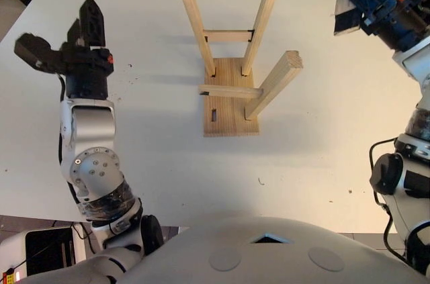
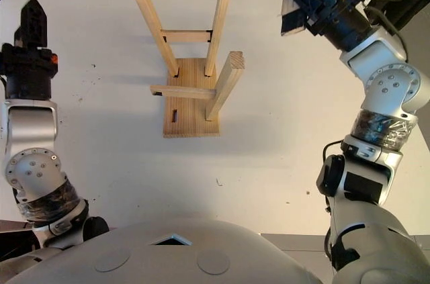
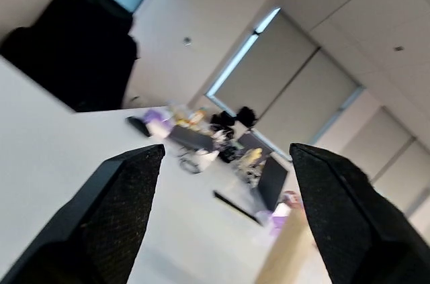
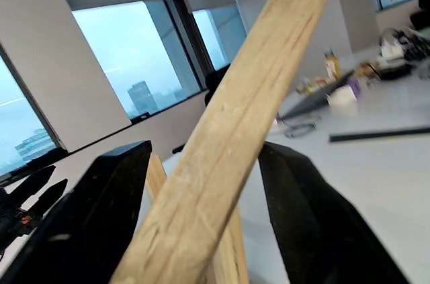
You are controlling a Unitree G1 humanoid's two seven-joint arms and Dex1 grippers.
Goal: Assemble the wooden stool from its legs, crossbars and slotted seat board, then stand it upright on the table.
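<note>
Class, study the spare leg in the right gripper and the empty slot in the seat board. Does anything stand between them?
Yes. The tilted leg on the near right corner of the seat board and its crossbar lie between the right gripper, shut on the spare leg, and the empty slot. From straight above, the slot looks open.

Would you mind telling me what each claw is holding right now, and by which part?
The right claw grips a wooden leg partway along its shaft, with wood running past the claw in both directions. The left claw is open and holds nothing.
</note>
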